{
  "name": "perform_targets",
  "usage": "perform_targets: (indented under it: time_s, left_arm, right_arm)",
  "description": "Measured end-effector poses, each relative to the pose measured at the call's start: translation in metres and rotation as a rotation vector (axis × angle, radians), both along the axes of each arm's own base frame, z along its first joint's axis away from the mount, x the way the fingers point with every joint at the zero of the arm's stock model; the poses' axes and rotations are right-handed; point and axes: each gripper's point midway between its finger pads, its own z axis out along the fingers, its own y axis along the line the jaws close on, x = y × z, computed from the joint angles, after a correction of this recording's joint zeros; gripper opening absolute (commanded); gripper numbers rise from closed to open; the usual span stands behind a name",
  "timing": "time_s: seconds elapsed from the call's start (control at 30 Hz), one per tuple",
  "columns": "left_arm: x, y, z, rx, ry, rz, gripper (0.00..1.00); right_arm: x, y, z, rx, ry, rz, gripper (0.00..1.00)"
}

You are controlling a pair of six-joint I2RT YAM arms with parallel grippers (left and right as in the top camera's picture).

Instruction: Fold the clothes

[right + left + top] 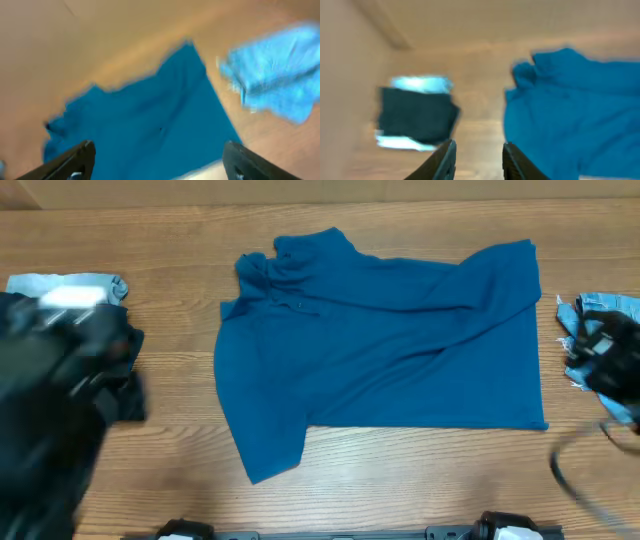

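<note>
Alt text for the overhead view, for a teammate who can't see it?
A wrinkled royal-blue polo shirt lies spread on the wooden table, collar at upper left. The blurred left arm and right arm flank it, neither touching it.

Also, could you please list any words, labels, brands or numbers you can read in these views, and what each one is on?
None: no text shows on the blue polo shirt, the dark folded garment, the light-blue denim piece or the table. Both wrist views are too blurred to rule out small print.
</note>
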Motion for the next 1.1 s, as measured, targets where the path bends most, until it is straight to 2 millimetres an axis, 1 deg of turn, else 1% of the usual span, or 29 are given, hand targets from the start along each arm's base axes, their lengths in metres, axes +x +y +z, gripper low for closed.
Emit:
perform_targets:
  time_s: [0.03,0.07,0.1,0.13,0.17,0.2,0.27,0.3,0.33,0.37,0.4,0.43,0.47,0.57,0.63,0.7,0.77,0.83,0.87,0.93,0.97,1.0,1.07,1.1]
  left_arm:
    - [0.032,-0.016,-0.035,-0.019,0.089,-0.046,0.2]
    - [0.059,-0.03,-0.076,-0.038,0.197,-0.087,0.13]
    - [0.075,-0.041,-0.111,-0.06,0.278,-0.12,0.09]
    - [0.086,-0.055,-0.167,-0.096,0.429,-0.157,0.06]
    - [0.088,-0.065,-0.206,-0.126,0.536,-0.183,0.04]
    - [0.09,-0.071,-0.237,-0.152,0.603,-0.198,0.04]
    - [0.087,-0.082,-0.286,-0.199,0.72,-0.223,0.04]
    - [0.085,-0.087,-0.305,-0.221,0.765,-0.231,0.04]
    - [0.083,-0.091,-0.323,-0.245,0.808,-0.241,0.04]
    - [0.08,-0.094,-0.337,-0.261,0.845,-0.245,0.04]
    - [0.077,-0.097,-0.356,-0.277,0.891,-0.247,0.05]
    - [0.073,-0.098,-0.368,-0.286,0.921,-0.246,0.05]
    - [0.071,-0.099,-0.38,-0.294,0.944,-0.246,0.04]
    - [0.067,-0.1,-0.4,-0.302,0.973,-0.244,0.04]
    - [0.064,-0.1,-0.412,-0.304,0.99,-0.241,0.04]
    - [0.06,-0.1,-0.415,-0.313,1.012,-0.222,0.06]
    - [0.058,-0.099,-0.415,-0.329,1.02,-0.188,0.09]
    - [0.062,-0.1,-0.416,-0.345,1.007,-0.162,0.08]
    - [0.064,-0.1,-0.417,-0.355,0.997,-0.144,0.06]
    - [0.063,-0.1,-0.417,-0.369,1.003,-0.113,0.04]
    - [0.058,-0.099,-0.417,-0.372,1.023,-0.098,0.04]
    - [0.049,-0.098,-0.417,-0.375,1.06,-0.075,0.04]
    - [0.036,-0.095,-0.417,-0.378,1.111,-0.042,0.04]
    - [0.032,-0.093,-0.416,-0.381,1.13,-0.028,0.04]
  right_arm:
    - [0.02,0.001,-0.035,0.028,0.088,0.015,0.62]
    - [0.042,0.003,-0.079,0.066,0.204,0.032,0.45]
    - [0.054,0.005,-0.117,0.102,0.307,0.035,0.26]
    - [0.061,0.008,-0.165,0.14,0.446,0.044,0.18]
    - [0.063,0.011,-0.201,0.173,0.544,0.047,0.12]
    - [0.062,0.013,-0.222,0.199,0.606,0.043,0.09]
    - [0.061,0.018,-0.261,0.244,0.705,0.042,0.04]
    - [0.061,0.02,-0.273,0.263,0.734,0.043,0.04]
    - [0.061,0.023,-0.289,0.285,0.771,0.047,0.04]
    - [0.059,0.025,-0.302,0.303,0.804,0.049,0.04]
    - [0.053,0.028,-0.324,0.322,0.856,0.049,0.04]
    - [0.047,0.03,-0.341,0.336,0.888,0.05,0.04]
    - [0.043,0.032,-0.353,0.342,0.894,0.052,0.04]
    - [0.046,0.034,-0.383,0.348,0.84,0.064,0.04]
    - [0.047,0.036,-0.388,0.356,0.825,0.07,0.04]
    - [0.044,0.039,-0.391,0.373,0.832,0.076,0.04]
    - [0.039,0.042,-0.404,0.394,0.821,0.067,0.04]
    - [0.037,0.044,-0.416,0.404,0.798,0.061,0.04]
    - [0.037,0.045,-0.417,0.421,0.785,0.055,0.04]
    - [0.032,0.052,-0.417,0.478,0.789,0.057,0.04]
    - [0.017,0.059,-0.416,0.527,0.854,0.041,0.04]
    - [-0.009,0.068,-0.416,0.587,0.954,0.009,0.04]
    - [-0.04,0.078,-0.411,0.646,1.08,-0.032,0.04]
    - [-0.05,0.081,-0.407,0.661,1.125,-0.044,0.04]
